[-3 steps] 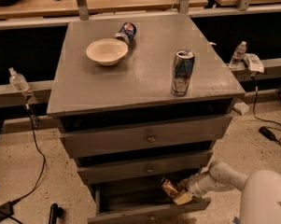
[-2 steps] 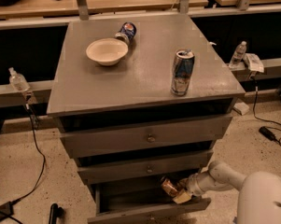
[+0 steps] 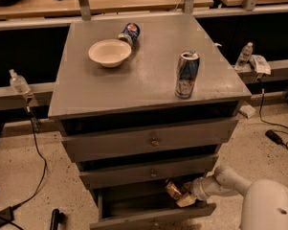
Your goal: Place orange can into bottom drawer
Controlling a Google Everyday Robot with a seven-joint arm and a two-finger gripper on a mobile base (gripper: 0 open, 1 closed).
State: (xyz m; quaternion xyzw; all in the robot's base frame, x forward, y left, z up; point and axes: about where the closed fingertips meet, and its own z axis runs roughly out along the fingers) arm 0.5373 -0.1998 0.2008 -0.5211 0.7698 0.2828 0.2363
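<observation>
The orange can [image 3: 171, 189] is shiny orange-gold and sits tilted in my gripper [image 3: 181, 195], just under the middle drawer [image 3: 150, 172]. The gripper reaches in from the right on a white arm [image 3: 220, 182] and is shut on the can. It holds the can over the right part of the bottom drawer [image 3: 134, 218], which is pulled open toward me. The drawer's inside floor shows to the left of the can.
On the grey cabinet top [image 3: 148, 85] stand a taller blue-and-silver can [image 3: 187, 74], a cream bowl [image 3: 109, 52] and a dark blue cola can [image 3: 129, 33] lying down. Water bottles stand at the left [image 3: 19, 83] and right [image 3: 244, 55]. Cables lie on the floor [image 3: 277, 138].
</observation>
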